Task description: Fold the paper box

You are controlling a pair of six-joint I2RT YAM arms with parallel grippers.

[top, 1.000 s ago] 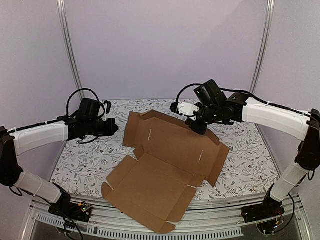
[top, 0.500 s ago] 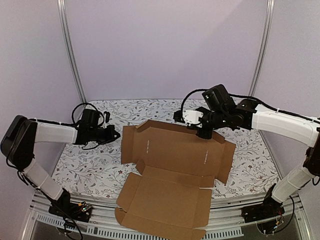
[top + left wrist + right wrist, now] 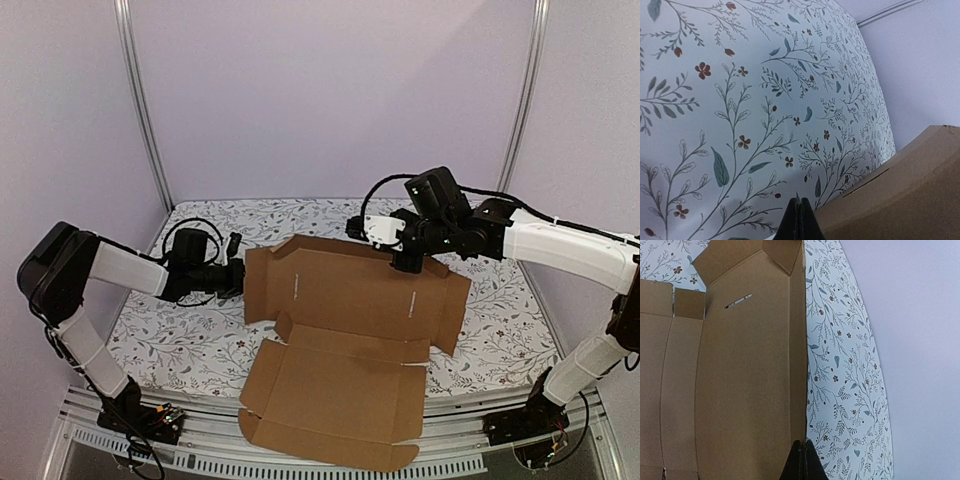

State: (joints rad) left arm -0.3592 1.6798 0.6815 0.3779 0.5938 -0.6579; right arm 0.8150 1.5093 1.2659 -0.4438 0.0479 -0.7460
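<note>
The paper box (image 3: 340, 320) is a plain brown cardboard sheet partly folded, its back panel held up off the flowered table and its near panel reaching past the front edge. My left gripper (image 3: 241, 276) is shut and held low, right at the sheet's raised left flap. In the left wrist view the closed left gripper (image 3: 801, 204) sits beside the box's edge (image 3: 910, 190), holding nothing. My right gripper (image 3: 405, 266) is shut at the far edge of the sheet. In the right wrist view the right gripper (image 3: 803, 446) meets the raised back flap of the box (image 3: 740, 380); the flap's edge is clamped between the tips.
The flowered table cover (image 3: 170, 330) lies bare to the left and right of the sheet. Metal posts (image 3: 140, 100) stand at the back corners before lilac walls. A metal rail (image 3: 200, 450) runs along the table's front edge.
The sheet has turned and slid right, squarer to the table. My left arm has dropped low and reached toward the left flap. My right gripper has shifted slightly along the far edge.
</note>
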